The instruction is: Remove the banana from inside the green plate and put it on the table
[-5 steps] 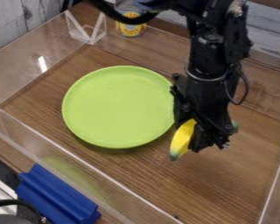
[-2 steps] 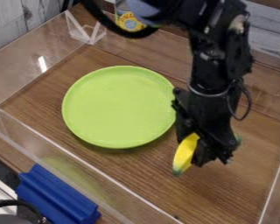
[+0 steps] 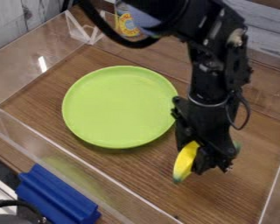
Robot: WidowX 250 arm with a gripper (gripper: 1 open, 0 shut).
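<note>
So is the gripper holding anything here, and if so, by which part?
Yes: the gripper is shut on the banana, gripping its middle; the lower tip hangs free beside the green plate.

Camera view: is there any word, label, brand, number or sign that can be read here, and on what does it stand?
No text can be read.
Yellow container behind the arm at the back: a blue-and-white label, too blurred to read.
Green plate, banana, blue block, gripper: no markings visible.
</note>
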